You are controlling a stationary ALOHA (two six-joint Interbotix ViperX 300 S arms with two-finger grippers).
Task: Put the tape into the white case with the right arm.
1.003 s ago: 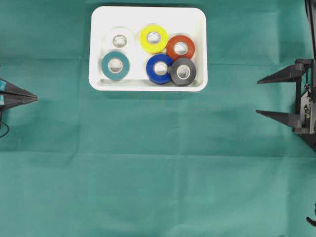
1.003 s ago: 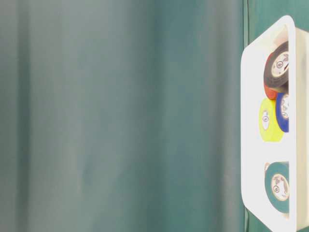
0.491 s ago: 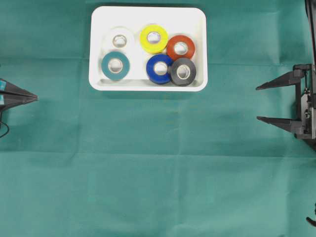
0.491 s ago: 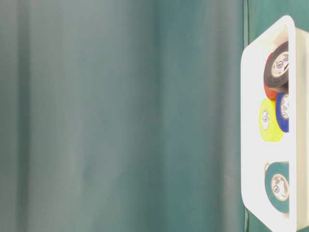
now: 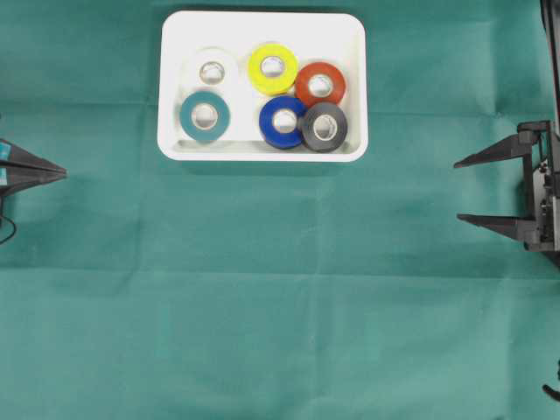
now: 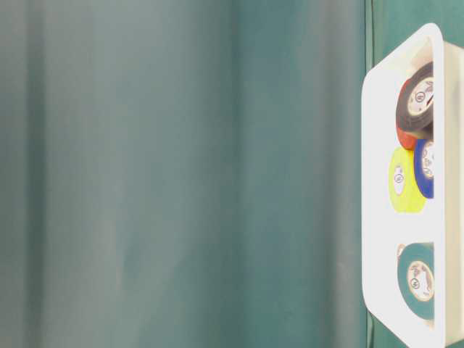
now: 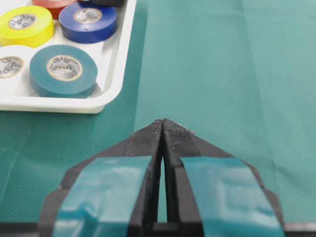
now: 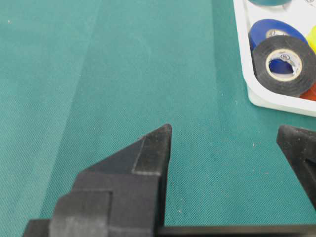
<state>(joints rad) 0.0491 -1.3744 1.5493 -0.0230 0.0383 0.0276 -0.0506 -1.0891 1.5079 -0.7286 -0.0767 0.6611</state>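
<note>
While the right gripper [image 5: 457, 190] hangs over the green cloth [image 5: 280, 289] at the right edge, its two black fingers [image 5: 490, 150] stand wide apart with nothing between them. Well beyond their tips lies the white case [image 5: 262, 19], holding six tape rolls: white [image 5: 211, 70], yellow [image 5: 272, 66], red [image 5: 320, 84], teal [image 5: 204, 116], blue [image 5: 283, 122] and black [image 5: 325, 127], the black one resting partly on the blue and red. At the opposite edge, the left gripper [image 7: 162, 121] has its fingers pressed together, empty, the case ahead and to one side of its tips.
</note>
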